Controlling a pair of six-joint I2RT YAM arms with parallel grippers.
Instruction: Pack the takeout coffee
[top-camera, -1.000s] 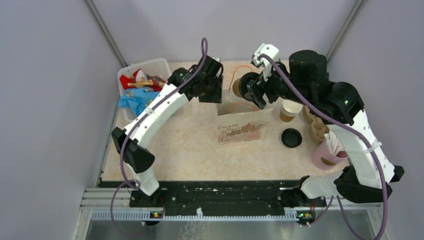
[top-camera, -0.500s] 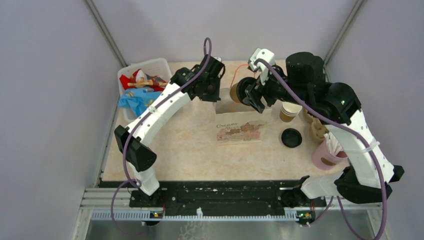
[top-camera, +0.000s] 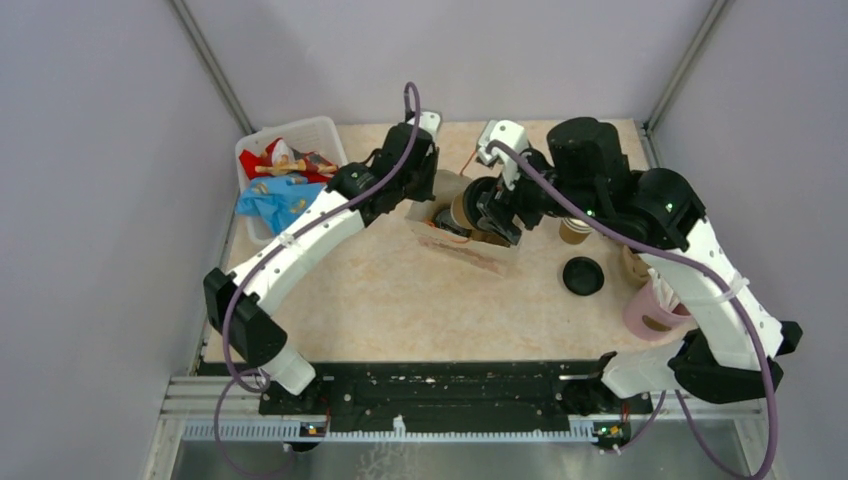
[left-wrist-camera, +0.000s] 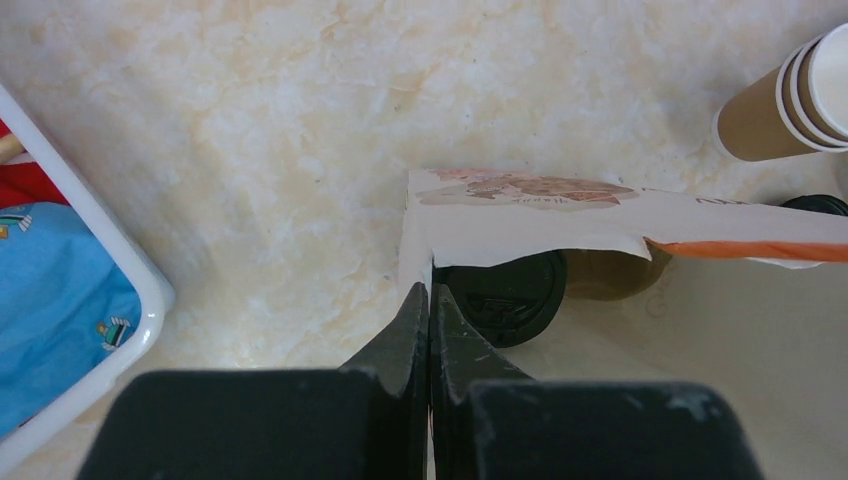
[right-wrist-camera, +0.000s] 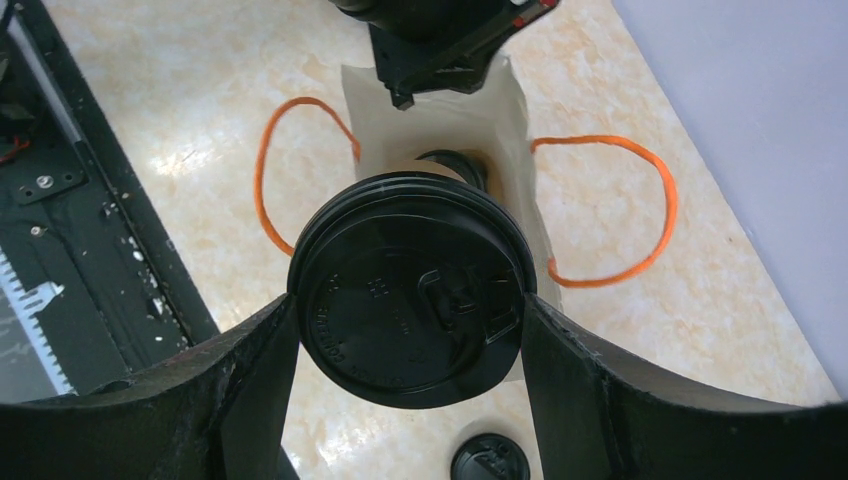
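Observation:
A brown takeout coffee cup with a black lid (right-wrist-camera: 412, 290) sits between my right gripper's (right-wrist-camera: 410, 315) fingers, which are shut on its sides. It hangs tilted at the mouth of a white printed paper bag (top-camera: 490, 255) with orange handles. The lid (left-wrist-camera: 505, 295) and brown body show just inside the bag (left-wrist-camera: 520, 215). My left gripper (left-wrist-camera: 430, 292) is shut on the bag's upper edge at a corner and holds it up. A stack of open cups (top-camera: 573, 230) without lids stands right of the bag, and a loose black lid (top-camera: 583, 275) lies in front of it.
A white bin (top-camera: 285, 165) of red and blue items stands at the back left. A pink cup of white sticks (top-camera: 650, 310) and a brown pulp tray (top-camera: 635, 262) are at the right edge. Orange handle loops (right-wrist-camera: 610, 210) spread beside the bag (right-wrist-camera: 430, 120).
My left gripper closed on the bag's edge and tilted the open bag. My right gripper carried the lidded cup left and down into the bag's mouth.

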